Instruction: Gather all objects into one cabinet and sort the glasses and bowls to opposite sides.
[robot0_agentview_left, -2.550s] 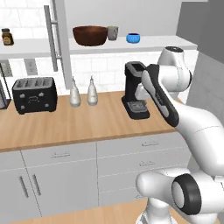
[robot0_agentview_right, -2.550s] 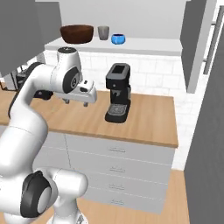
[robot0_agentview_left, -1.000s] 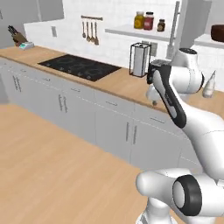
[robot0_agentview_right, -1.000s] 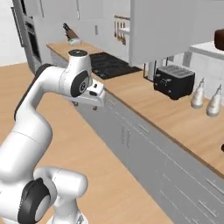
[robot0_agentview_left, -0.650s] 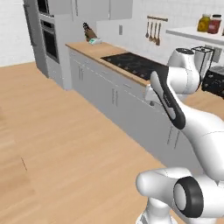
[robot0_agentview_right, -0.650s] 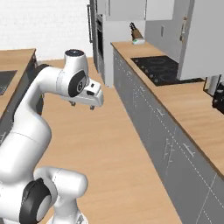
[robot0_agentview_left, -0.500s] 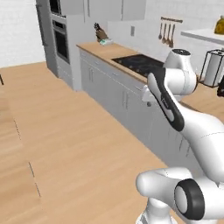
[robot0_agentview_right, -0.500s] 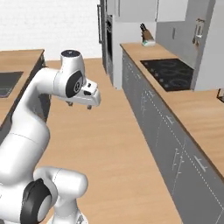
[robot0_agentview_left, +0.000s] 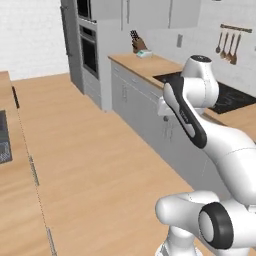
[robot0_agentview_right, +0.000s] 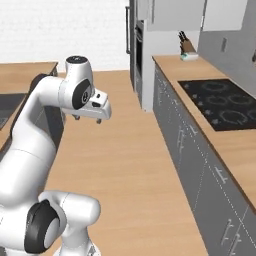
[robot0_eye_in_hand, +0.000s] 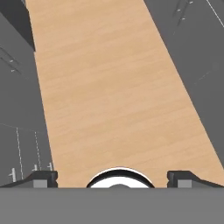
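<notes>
My gripper (robot0_agentview_right: 87, 119) hangs off the folded arm at about chest height, over the wooden floor of the kitchen aisle. It is open, with its fingertips (robot0_eye_in_hand: 42, 177) far apart and nothing between them. From the left base view the hand (robot0_agentview_left: 163, 106) stands in front of the grey counter fronts. The glasses, the bowls, the other objects and the cabinet are out of view.
On the right runs a wooden counter with a black cooktop (robot0_agentview_right: 221, 106) over grey drawer fronts (robot0_agentview_left: 144, 114). A knife block (robot0_agentview_right: 186, 46) sits at its far end, next to a tall oven unit (robot0_agentview_left: 89, 49). An island counter (robot0_agentview_left: 14, 200) borders the left. Between them lies wooden floor (robot0_eye_in_hand: 111, 87).
The whole picture has kept sweeping sideways along the counter, so the camera has moved with the base. The arm keeps the same folded pose and the gripper stays open.
</notes>
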